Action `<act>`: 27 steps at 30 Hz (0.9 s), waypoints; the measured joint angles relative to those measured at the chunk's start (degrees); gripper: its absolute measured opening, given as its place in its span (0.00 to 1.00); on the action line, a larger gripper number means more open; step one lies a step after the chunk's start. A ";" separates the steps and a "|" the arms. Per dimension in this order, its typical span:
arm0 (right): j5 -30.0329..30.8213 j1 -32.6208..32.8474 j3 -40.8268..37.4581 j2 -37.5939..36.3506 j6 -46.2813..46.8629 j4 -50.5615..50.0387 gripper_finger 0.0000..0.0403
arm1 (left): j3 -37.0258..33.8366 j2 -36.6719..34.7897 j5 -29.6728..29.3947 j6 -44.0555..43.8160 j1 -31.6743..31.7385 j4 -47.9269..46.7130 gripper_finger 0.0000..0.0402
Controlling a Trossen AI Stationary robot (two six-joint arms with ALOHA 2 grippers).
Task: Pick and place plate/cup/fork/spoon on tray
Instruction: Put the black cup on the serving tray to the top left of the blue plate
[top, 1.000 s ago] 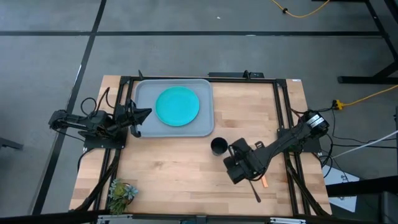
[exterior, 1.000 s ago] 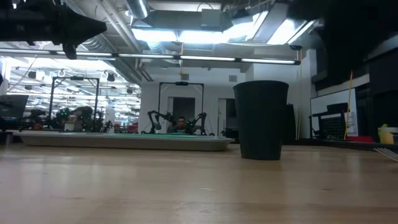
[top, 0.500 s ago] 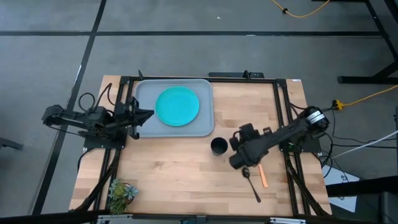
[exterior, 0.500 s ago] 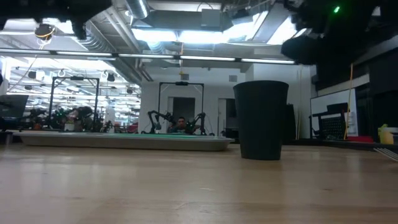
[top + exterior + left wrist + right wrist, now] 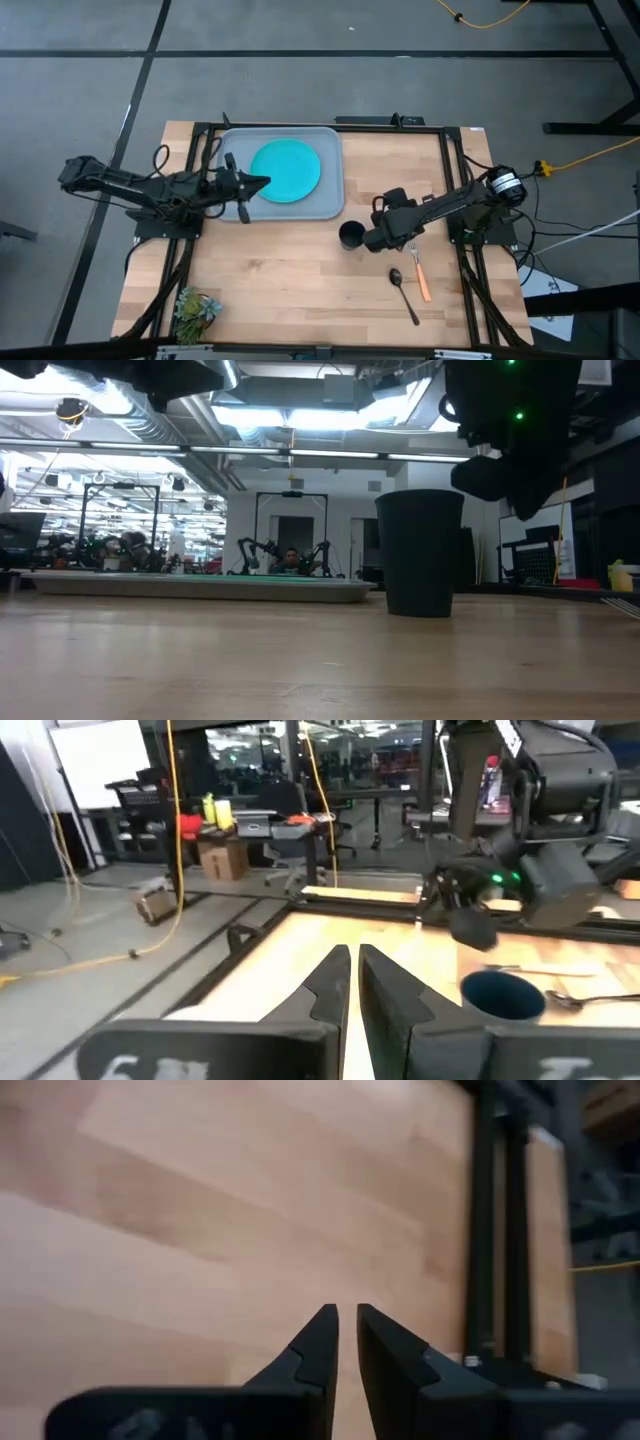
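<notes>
The teal plate [image 5: 285, 170] lies flat on the grey-blue tray [image 5: 228, 205] at the table's far left. The dark cup [image 5: 351, 235] stands upright on the table right of the tray; it also shows in the low view [image 5: 420, 552] and the left wrist view [image 5: 503, 995]. The orange-handled fork [image 5: 421, 277] and the dark spoon [image 5: 403, 293] lie on the table near the cup's right. My right gripper [image 5: 371, 240] is slightly open and empty, raised just right of the cup. My left gripper [image 5: 264, 182] is shut and empty above the tray's left part.
A small green plant [image 5: 195, 308] sits at the table's near left corner. Black frame rails [image 5: 455, 170] run along the table's sides. Bare wood lies between the tray and the near edge.
My right gripper has gone from above the fork and spoon toward the far edge and now hangs beside the cup; the fork and spoon show uncovered. My left gripper has reached toward the table's right, from the tray's left rim to over the tray.
</notes>
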 joint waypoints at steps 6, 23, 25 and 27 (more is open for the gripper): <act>-2.89 0.80 0.00 0.00 -3.64 5.13 0.11 | -0.02 -0.36 3.11 -4.03 0.01 -0.40 0.05; -3.31 2.35 -3.41 0.00 -14.38 33.04 0.11 | -0.09 5.48 10.02 -5.59 0.00 -0.12 0.05; -1.95 2.30 -3.41 0.00 -16.89 37.00 0.11 | -0.09 5.48 10.04 -5.57 -0.02 -0.12 0.05; -0.69 2.31 -3.41 0.00 -20.01 40.96 0.11 | -0.09 5.48 10.02 -5.54 -0.01 -0.29 0.05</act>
